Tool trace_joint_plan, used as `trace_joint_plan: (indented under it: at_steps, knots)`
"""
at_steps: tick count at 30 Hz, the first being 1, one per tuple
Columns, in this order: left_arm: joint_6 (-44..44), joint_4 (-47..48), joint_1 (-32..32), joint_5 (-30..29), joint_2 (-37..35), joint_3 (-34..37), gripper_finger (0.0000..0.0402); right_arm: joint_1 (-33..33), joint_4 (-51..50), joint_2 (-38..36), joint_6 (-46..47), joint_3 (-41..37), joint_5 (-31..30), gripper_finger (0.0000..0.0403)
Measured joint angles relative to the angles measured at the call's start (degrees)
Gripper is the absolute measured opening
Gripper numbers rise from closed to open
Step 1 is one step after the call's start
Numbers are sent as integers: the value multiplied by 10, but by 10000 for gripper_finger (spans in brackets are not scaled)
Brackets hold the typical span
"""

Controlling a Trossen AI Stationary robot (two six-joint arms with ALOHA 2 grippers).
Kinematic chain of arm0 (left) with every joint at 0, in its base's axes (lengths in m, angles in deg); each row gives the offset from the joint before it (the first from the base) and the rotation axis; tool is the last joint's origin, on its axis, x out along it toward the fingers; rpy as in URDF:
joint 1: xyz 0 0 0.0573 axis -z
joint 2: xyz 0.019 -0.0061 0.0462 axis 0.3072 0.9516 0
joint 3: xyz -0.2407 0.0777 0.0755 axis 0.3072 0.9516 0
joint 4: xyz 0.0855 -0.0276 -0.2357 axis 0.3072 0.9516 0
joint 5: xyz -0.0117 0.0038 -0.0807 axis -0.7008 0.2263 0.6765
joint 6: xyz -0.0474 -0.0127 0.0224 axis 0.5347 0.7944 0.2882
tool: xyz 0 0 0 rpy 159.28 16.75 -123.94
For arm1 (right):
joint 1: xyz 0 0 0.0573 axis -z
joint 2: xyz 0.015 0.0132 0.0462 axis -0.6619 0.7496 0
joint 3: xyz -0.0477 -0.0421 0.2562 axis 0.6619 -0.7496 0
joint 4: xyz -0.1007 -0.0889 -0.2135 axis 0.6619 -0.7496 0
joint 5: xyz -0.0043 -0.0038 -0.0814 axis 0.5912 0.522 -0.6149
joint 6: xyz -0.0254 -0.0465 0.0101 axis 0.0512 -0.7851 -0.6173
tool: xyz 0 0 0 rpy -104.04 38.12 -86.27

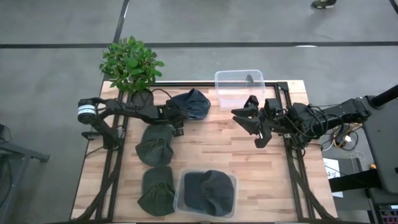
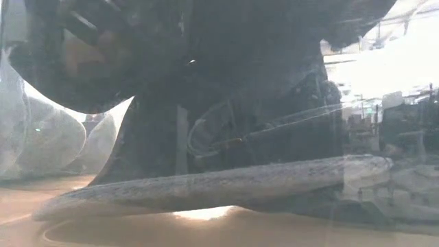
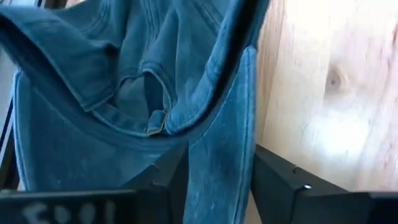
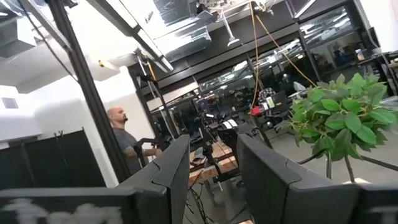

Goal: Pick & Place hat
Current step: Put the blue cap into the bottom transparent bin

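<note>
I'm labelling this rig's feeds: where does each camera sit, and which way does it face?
High: overhead, straight down on the table, both arms, blue hat.
Low: table height, lens blocked by a dark hat.
Left wrist: on the left end effector, shut on the blue hat.
Right wrist: on the open right end effector, facing the room.
Shared: plant, high and right wrist.

We see a pale wood table (image 1: 249,155) with visible grain and a slight sheen. The blue cap (image 1: 193,102) is soft, matt denim-like cloth with stitched seams. Two bins (image 1: 239,84) look like clear, glossy plastic. The green caps (image 1: 155,144) are matt cloth.
</note>
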Motion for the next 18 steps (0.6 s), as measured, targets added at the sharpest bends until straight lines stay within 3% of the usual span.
trace_joint_plan:
  at_steps: [6,11,18]
  knots:
    - [17,27,-12,19,9,-26,21,0,0,0,0,0,-1,127]
    - [24,95,-11,11,-7,-62,8,0,0,0,9,0,-1,127]
    - [20,188,-11,20,-80,-121,7,0,0,0,15,0,-1,127]
